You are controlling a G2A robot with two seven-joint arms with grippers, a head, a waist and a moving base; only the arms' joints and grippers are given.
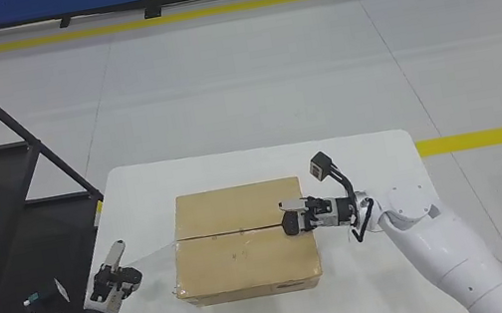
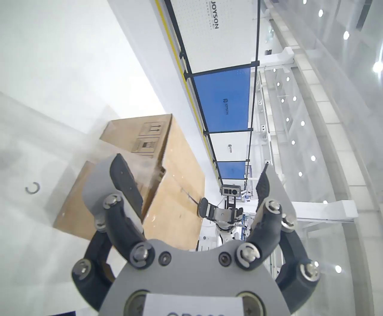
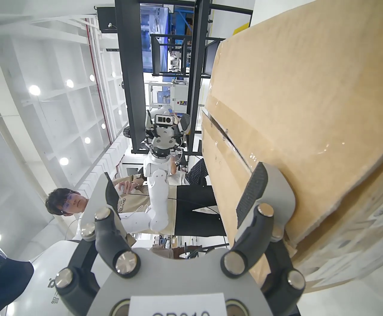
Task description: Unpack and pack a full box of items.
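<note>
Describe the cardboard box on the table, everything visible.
The cardboard box is plain brown board, rectangular, standing flat on the white table. Its two top flaps are shut and meet at a middle seam with glossy clear tape along it. One side face carries printed handling symbols. The right hand, open, is at the seam's end, with one finger seemingly resting on the top.

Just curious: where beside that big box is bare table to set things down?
A strip of table behind the box, and a patch between it and the left gripper. Crowded at its right edge, by the right gripper.
</note>
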